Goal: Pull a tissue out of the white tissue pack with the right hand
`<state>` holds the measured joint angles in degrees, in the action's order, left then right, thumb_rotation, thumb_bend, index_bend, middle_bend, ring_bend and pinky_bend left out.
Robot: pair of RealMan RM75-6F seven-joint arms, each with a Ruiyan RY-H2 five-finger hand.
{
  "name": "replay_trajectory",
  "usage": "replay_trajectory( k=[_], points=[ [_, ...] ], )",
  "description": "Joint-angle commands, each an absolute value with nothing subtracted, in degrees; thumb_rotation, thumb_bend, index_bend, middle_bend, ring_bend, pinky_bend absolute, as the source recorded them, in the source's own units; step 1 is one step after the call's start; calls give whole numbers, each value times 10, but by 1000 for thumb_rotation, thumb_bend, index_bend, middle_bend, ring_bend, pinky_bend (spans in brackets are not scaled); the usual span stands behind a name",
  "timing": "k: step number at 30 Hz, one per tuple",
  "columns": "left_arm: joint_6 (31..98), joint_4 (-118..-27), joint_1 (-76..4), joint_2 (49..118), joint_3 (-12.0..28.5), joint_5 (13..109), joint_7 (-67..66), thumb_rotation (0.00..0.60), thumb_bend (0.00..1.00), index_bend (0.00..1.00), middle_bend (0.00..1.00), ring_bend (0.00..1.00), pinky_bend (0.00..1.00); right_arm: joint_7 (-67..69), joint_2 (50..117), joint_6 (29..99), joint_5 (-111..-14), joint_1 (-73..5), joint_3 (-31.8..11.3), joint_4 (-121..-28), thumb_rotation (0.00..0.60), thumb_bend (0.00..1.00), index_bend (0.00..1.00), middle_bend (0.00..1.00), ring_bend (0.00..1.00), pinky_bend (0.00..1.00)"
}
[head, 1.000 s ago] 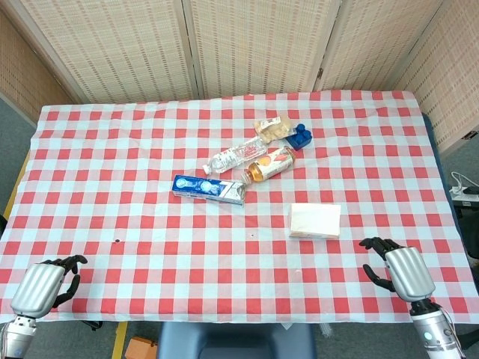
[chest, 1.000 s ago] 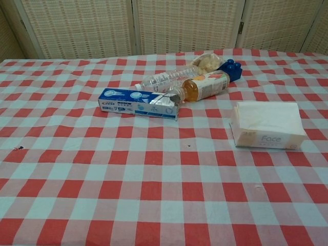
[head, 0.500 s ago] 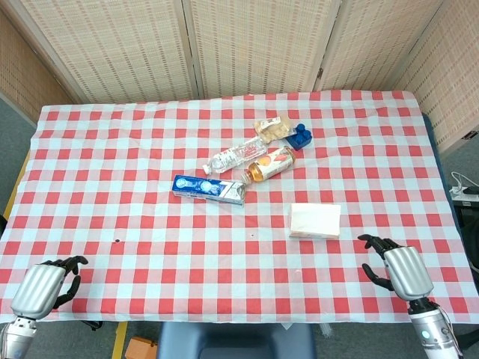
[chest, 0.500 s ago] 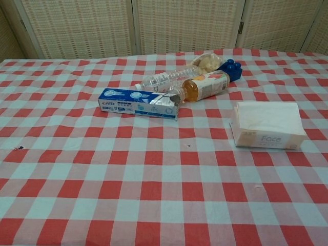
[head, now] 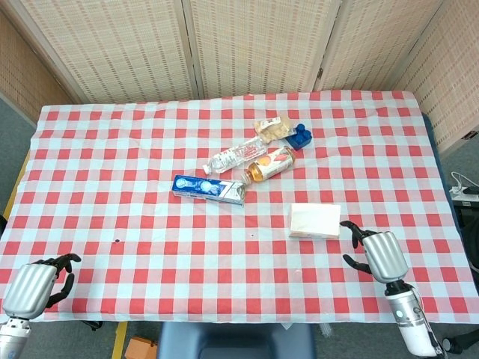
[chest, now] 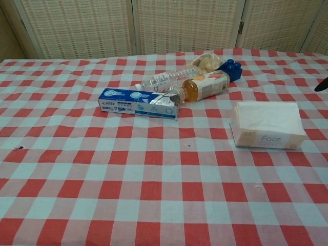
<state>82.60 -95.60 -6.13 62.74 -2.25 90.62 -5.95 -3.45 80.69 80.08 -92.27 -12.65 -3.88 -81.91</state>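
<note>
The white tissue pack (head: 315,221) (chest: 267,124) lies flat on the checked tablecloth, right of centre, with "Face" printed on its near side. My right hand (head: 372,251) hovers just right of and slightly nearer than the pack, dark fingers spread and holding nothing; it is apart from the pack. In the chest view only a dark fingertip (chest: 322,85) shows at the right edge. My left hand (head: 36,283) sits at the near left corner of the table, fingers apart and empty.
Behind the pack lie a blue toothpaste box (head: 208,189), a clear water bottle (head: 236,156), an orange drink bottle (head: 271,163), a snack bag (head: 272,127) and a blue block (head: 301,137). Wicker screens (head: 254,45) stand behind the table.
My right hand has moved left and forward toward the tissue pack, and a fingertip now shows in the chest view. My left hand has stayed almost where it was.
</note>
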Motion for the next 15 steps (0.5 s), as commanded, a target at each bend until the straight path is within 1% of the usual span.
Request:
replay_trajectory(
  k=[1, 10, 15],
  points=[
    [825, -956, -62, 627, -22, 905, -59, 600, 540, 384, 503, 567, 608, -45, 824, 772, -908, -145, -49, -801, 600, 76, 281, 658, 743, 974],
    [824, -955, -62, 627, -21, 904, -56, 600, 540, 383, 504, 567, 608, -48, 855, 719, -877, -181, -60, -765, 600, 76, 265, 683, 772, 997],
    [826, -956, -61, 627, -21, 907, -56, 600, 541, 384, 504, 567, 609, -52, 868, 696, -866, -196, -60, -750, 600, 76, 217, 686, 778, 1000]
  ],
)
